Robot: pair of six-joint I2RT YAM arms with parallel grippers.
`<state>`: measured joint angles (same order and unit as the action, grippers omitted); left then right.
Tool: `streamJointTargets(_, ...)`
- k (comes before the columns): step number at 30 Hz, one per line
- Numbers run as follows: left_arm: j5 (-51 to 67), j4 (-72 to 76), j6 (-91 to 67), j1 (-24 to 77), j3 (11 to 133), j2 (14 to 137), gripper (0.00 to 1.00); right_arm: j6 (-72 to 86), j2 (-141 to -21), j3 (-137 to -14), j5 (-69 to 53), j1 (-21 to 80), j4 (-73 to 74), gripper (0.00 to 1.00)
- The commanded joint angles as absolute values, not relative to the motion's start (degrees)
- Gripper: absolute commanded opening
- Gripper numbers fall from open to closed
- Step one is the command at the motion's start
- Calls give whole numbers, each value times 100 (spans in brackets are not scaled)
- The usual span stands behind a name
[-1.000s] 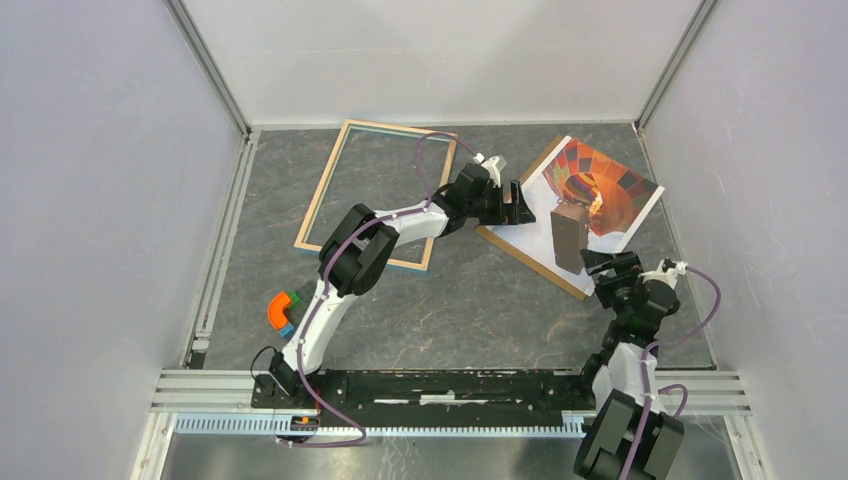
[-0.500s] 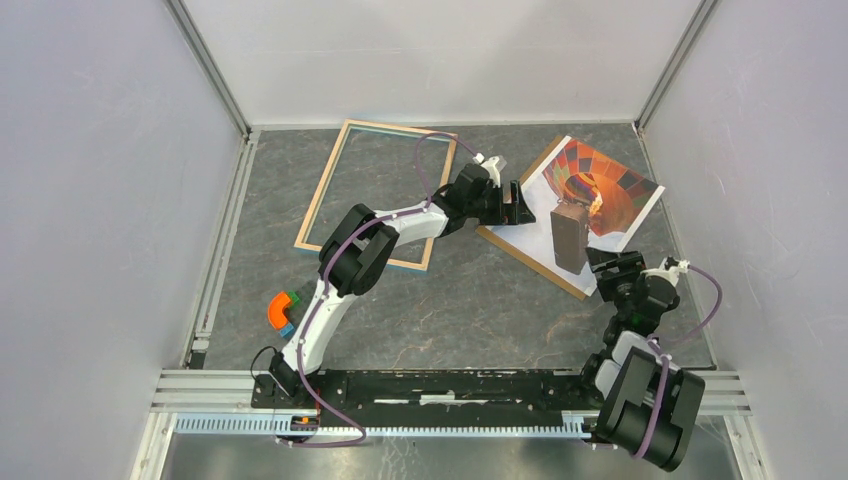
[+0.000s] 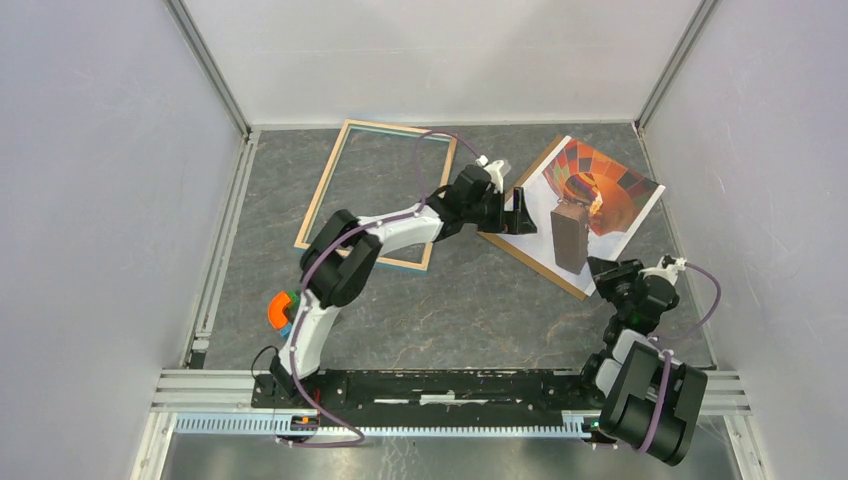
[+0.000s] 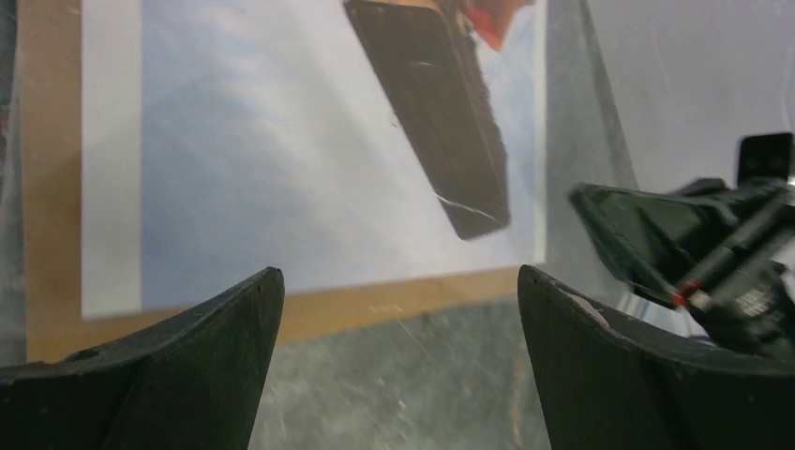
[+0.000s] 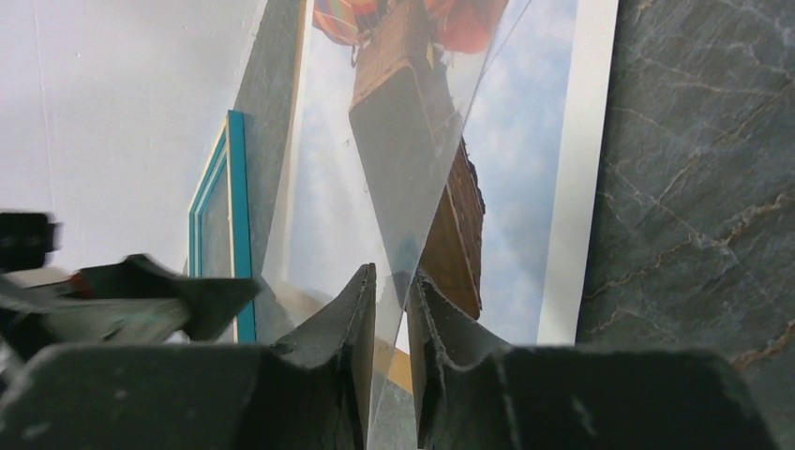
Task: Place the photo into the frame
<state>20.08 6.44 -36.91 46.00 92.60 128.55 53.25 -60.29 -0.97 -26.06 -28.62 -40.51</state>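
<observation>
From above, the photo (image 3: pixel 605 190) lay face up at the far right of the tabletop (image 3: pixel 450 300), well apart from the frame (image 3: pixel 322 185) at far centre-left. The left end effector (image 3: pixel 522 215) hung by the photo's left edge. In the left wrist view its jaws stood wide and empty above the brown backing board (image 4: pixel 52 187). In the right wrist view the right end effector (image 5: pixel 392 272) was pinched nearly closed on a clear sheet (image 5: pixel 403 187).
</observation>
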Motion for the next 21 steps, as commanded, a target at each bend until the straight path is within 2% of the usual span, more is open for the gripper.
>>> streamJointTargets(1,1858,88,-3291,4673,8972,11316,100,4907,-5770,111,-2763,-2856,-3627,19)
streamJointTargets(5,1420,-307,-3175,4683,8163,10123,100,4807,-5500,-82,-2959,-2856,-3209,7)
streamJointTargets(9,1246,-525,-2983,4802,7358,9274,100,4688,-5041,-352,-3187,-2851,-2585,2)
streamJointTargets(16,-60,-410,-2345,5862,6187,8343,100,3863,-4266,-1470,-3361,-2839,-538,0)
streamJointTargets(21,-1647,-120,-1965,6845,6097,8398,100,3794,-3862,-1872,-3569,-2821,168,0)
